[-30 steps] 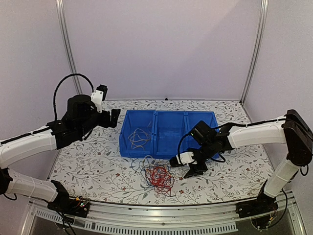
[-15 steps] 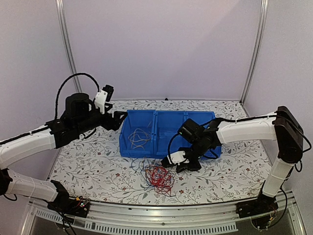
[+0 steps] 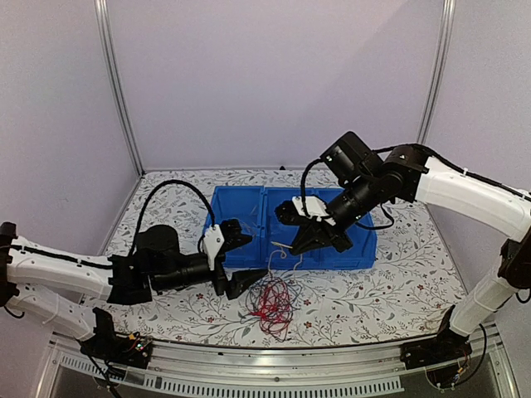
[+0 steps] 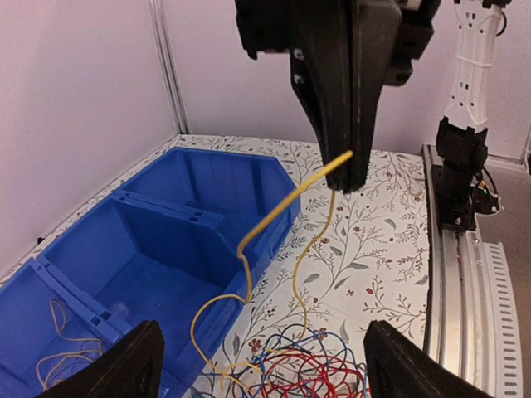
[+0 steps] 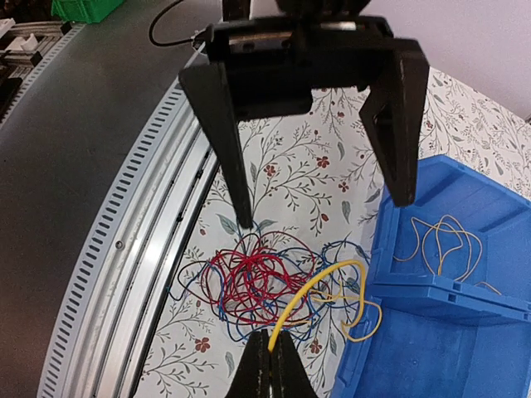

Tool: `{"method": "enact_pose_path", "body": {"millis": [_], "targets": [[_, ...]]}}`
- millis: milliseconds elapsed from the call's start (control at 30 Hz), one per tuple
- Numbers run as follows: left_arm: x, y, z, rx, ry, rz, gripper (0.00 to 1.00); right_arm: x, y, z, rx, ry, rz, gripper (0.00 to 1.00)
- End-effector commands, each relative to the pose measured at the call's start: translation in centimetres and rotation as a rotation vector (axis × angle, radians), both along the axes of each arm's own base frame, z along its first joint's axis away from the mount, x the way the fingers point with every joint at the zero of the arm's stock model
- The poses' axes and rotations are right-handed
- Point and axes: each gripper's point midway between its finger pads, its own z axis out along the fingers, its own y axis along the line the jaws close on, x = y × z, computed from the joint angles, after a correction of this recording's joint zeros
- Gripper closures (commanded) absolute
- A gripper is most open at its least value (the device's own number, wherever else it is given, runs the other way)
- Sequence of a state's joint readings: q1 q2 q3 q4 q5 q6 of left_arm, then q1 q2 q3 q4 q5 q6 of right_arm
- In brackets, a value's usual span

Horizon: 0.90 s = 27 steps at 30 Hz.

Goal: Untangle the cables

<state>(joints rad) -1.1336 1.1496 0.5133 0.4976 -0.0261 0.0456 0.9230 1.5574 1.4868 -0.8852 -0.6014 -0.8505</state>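
Observation:
The cables [image 3: 270,303] lie as a red and dark blue tangle [image 5: 257,282] on the flowered table, just in front of the blue bin. One yellow cable [image 5: 319,286] rises out of the tangle. My right gripper [image 3: 294,249] is shut on it partway along and hangs above the bin's front wall; in the right wrist view the right gripper [image 5: 272,336] has no gap between its fingers. My left gripper [image 3: 255,255] is well above the table, left of the tangle, and open. Seen from the left wrist, the left gripper [image 4: 264,327] has nothing between its fingers, and the yellow cable [image 4: 282,203] hangs ahead of it.
The blue bin [image 3: 348,253] has three compartments and stands mid-table. Its left compartment holds loose tan wires [image 5: 448,245]. A ribbed metal rail [image 5: 124,249] runs along the table's near edge. Metal frame posts [image 3: 116,91] stand at the back corners.
My right gripper shut on the yellow cable and rose, drawing it up from the tangle. My left arm swung across from the back left to well above the table beside the tangle.

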Motion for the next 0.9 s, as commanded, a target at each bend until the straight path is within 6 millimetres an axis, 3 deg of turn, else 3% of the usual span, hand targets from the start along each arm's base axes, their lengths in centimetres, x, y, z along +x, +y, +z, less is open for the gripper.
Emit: {"method": "enact_pose_path", "body": {"millis": [0, 167, 333, 500, 633, 733, 867], "targets": [[0.4, -3.7, 0.1, -0.087, -0.062, 0.046, 0.16, -1.8, -0.5, 3.7, 0.037, 0.062, 0.021, 1.00], [3.1, -7.9, -4.8, 0.006, -0.036, 0.131, 0.36, -2.6, -0.4, 8.5, 0.123, 0.046, 0.054, 1.00], [1.7, -10.7, -9.3, 0.059, 0.009, 0.024, 0.52, -3.4, -1.0, 14.6, 0.249, -0.030, 0.071, 1.00], [0.5, -11.4, -12.8, 0.140, 0.081, -0.030, 0.67, -3.0, -2.5, 20.4, 0.377, -0.171, 0.033, 1.00], [0.0, -10.9, -12.9, 0.138, 0.114, -0.029, 0.68, -2.3, -3.2, 22.7, 0.430, -0.251, -0.005, 1.00], [-0.7, -10.5, -11.7, 0.115, 0.098, -0.029, 0.65, -0.9, -2.9, 22.4, 0.439, -0.289, -0.060, 1.00], [-2.5, -10.0, -9.3, 0.069, 0.044, -0.034, 0.52, 1.0, -2.8, 21.5, 0.433, -0.304, -0.146, 1.00]]}}
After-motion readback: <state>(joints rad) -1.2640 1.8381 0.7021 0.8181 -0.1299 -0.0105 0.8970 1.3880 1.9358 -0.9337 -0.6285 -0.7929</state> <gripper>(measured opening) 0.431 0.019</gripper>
